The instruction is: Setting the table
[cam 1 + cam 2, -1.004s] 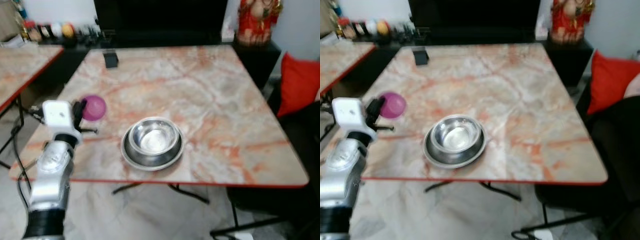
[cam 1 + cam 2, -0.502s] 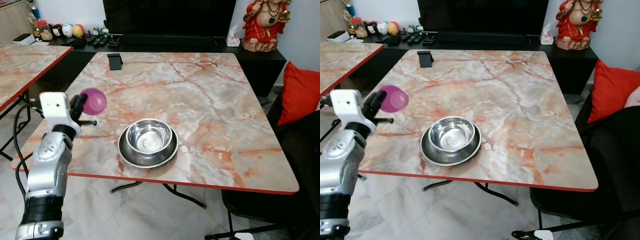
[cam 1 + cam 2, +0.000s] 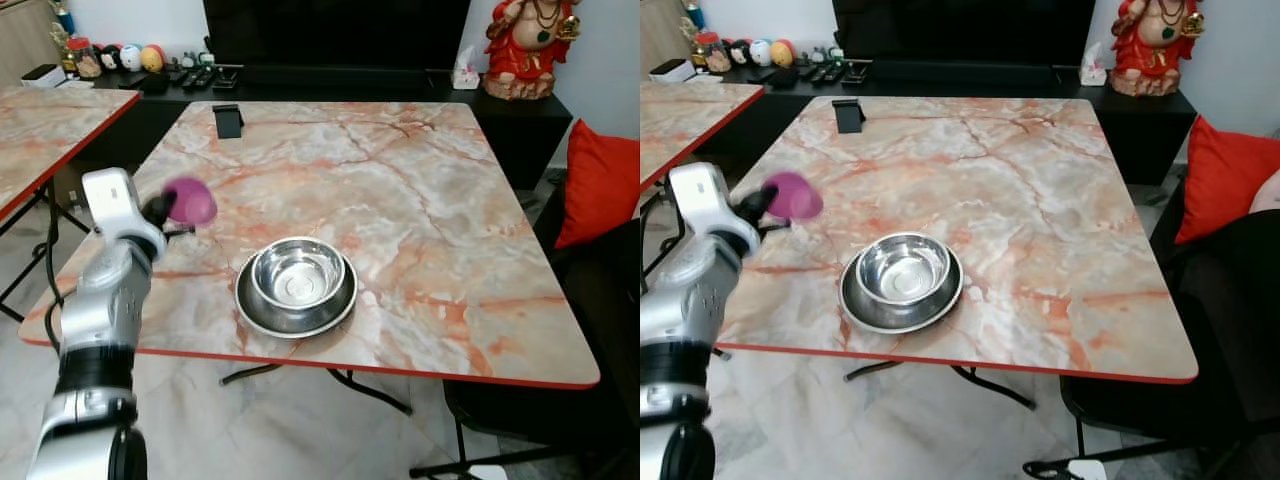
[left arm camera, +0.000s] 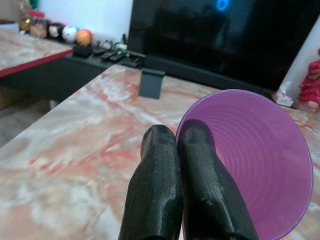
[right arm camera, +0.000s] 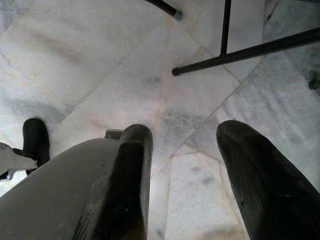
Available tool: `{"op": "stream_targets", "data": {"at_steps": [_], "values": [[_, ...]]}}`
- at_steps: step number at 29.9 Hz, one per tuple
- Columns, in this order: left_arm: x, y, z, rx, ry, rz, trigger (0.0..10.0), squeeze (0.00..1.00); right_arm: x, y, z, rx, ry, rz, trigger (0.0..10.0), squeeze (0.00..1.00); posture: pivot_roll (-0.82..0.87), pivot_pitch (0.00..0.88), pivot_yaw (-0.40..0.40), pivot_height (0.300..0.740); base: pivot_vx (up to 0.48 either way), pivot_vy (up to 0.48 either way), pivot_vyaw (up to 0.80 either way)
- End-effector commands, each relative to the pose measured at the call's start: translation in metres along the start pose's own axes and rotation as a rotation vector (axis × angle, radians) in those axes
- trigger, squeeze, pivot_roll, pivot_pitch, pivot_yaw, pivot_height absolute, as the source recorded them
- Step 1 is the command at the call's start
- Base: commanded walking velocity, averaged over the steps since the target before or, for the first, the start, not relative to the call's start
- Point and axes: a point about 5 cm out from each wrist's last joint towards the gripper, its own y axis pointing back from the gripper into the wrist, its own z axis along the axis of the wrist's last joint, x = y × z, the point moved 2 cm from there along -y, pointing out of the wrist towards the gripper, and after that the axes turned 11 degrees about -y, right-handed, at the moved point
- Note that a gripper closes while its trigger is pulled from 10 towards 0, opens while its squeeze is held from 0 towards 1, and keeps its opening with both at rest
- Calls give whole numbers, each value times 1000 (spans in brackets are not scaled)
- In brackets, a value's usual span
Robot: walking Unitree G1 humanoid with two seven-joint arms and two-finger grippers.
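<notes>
My left gripper (image 3: 160, 208) is shut on the rim of a purple plastic cup (image 3: 191, 201), held above the left side of the marble table (image 3: 420, 190). In the left wrist view one black finger (image 4: 157, 190) lies outside the cup (image 4: 255, 160) and the other inside its rim. A steel bowl (image 3: 298, 276) sits in a steel plate (image 3: 258, 316) near the table's front edge, to the right of the cup. My right gripper (image 5: 185, 165) hangs open over the tiled floor.
A small black stand (image 3: 228, 120) sits at the table's far left corner. A second marble table (image 3: 50, 125) is to the left. A black cabinet with a TV (image 3: 335, 40) and a red figurine (image 3: 527, 45) lie behind. A red cushion (image 3: 598, 185) is at right.
The camera has steadied and shifted. My left arm has lifted the cup slightly and swung it a little towards the table's middle.
</notes>
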Motion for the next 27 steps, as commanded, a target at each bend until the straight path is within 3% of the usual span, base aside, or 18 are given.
{"op": "stream_targets", "data": {"at_steps": [1,8,13,18,21,27], "values": [[-4,0,-4,1,-84,-20,10000,0,1,0,-2,2,-4,1,10000,0,-47,0,35,732,0,0,0],[-10,14,-1,-122,-254,-39,10000,0,1,0,-2,0,-13,-4,10000,0,-42,0,31,732,0,0,0],[1,28,6,-194,-272,-10,10000,0,0,0,-2,1,-16,-5,10000,0,-35,0,27,732,0,0,0],[9,37,8,-207,-312,-9,10000,0,-1,0,-2,3,-23,-8,10000,0,-34,0,26,732,0,0,0],[19,47,4,-194,-330,-10,10000,0,-2,0,-2,8,-21,-11,10000,0,-33,0,22,732,0,0,-694],[20,53,0,-184,-324,-10,10000,0,-2,1,-2,11,-12,-11,10000,0,-28,0,16,732,0,0,-648]]}}
